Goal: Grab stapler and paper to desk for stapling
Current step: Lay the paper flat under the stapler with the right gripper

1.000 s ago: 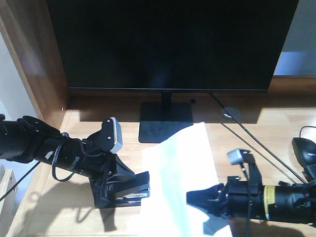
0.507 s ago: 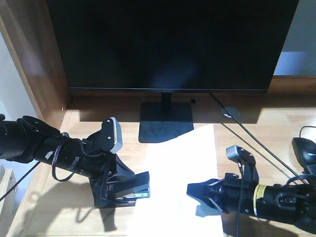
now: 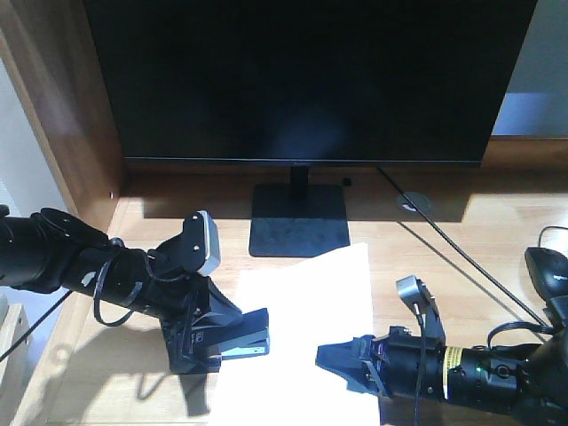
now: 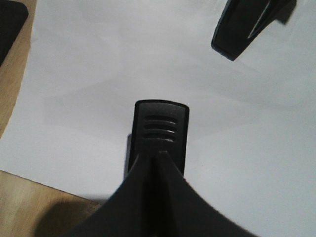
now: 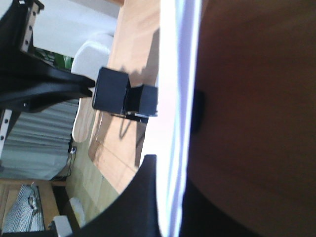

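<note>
A black stapler [image 3: 238,340] is held in my left gripper [image 3: 213,342], which is shut on it, low over the desk with its nose at the paper's left edge. In the left wrist view the stapler [image 4: 161,129] sticks out from between the closed fingers [image 4: 133,197] over the white paper [image 4: 123,74]. The white paper [image 3: 306,311] lies nearly flat on the desk. My right gripper [image 3: 344,364] is shut on its front right part. In the right wrist view the sheet [image 5: 177,89] shows edge-on between the jaws, with the stapler [image 5: 123,98] beyond.
A large black monitor [image 3: 302,80] on a stand [image 3: 297,222] fills the back. A wooden side panel [image 3: 62,115] is on the left. A black mouse [image 3: 548,271] and a cable [image 3: 461,257] lie at the right.
My right gripper has moved left and lowered with the paper, which now lies flatter and reaches the stapler. The left gripper and stapler have stayed in place.
</note>
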